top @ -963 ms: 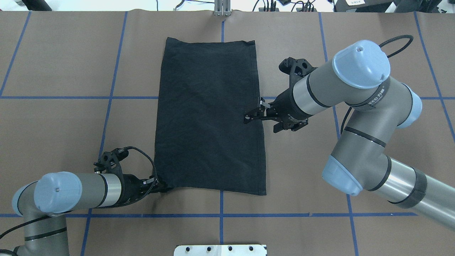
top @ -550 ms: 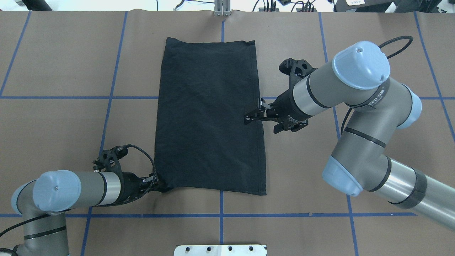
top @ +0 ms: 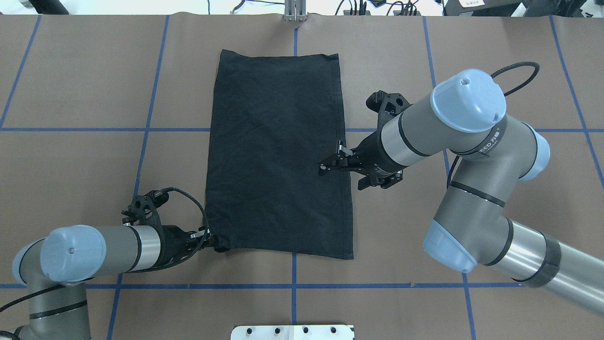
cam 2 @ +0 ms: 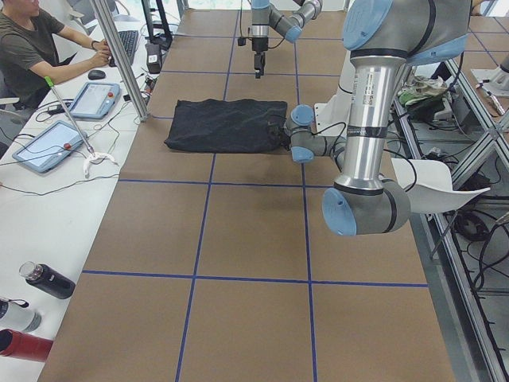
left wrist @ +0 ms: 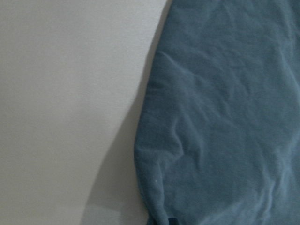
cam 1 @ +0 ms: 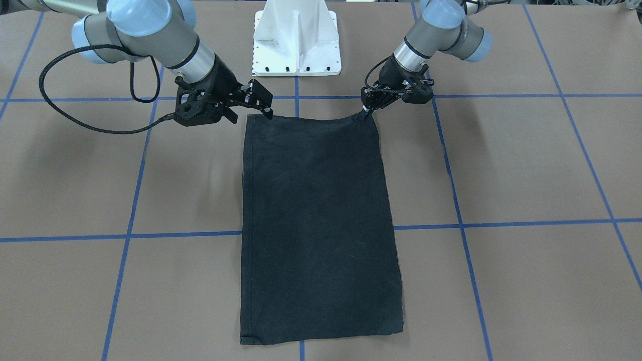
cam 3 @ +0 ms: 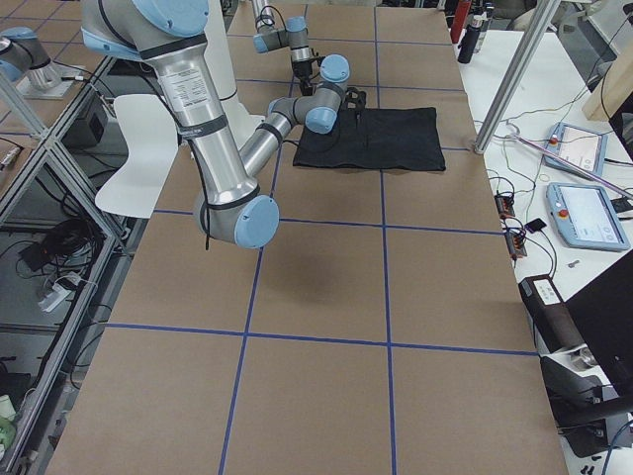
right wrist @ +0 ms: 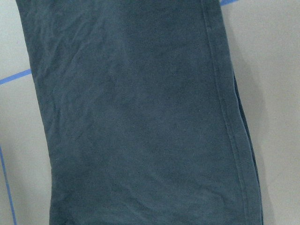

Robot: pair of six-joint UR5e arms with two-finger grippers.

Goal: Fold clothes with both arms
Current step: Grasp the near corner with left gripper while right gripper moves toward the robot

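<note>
Across the middle of the brown surface point(top: 85, 165), the black shirt point(top: 278, 156) is lying flat, folded into a long rectangle with its long sides running from near the robot to far from it and only plain black cloth showing. At the shirt's near left corner, the left end effector point(top: 214, 245) is reaching in low from the left, its fingers closed on that corner, and the cloth there is bunching slightly toward them; the left wrist view is showing only wrinkled cloth and bare surface beside it. The right end effector point(top: 331, 159) is hanging over the shirt's right edge, clear of the cloth, with its fingers spread apart and gripping nothing; the side views are showing it raised above the surface. The right wrist view is looking down on the shirt's stitched hem and blue tape lines point(right wrist: 16, 77). The white base point(cam 1: 297, 37) is standing just beyond the shirt's near edge.
</note>
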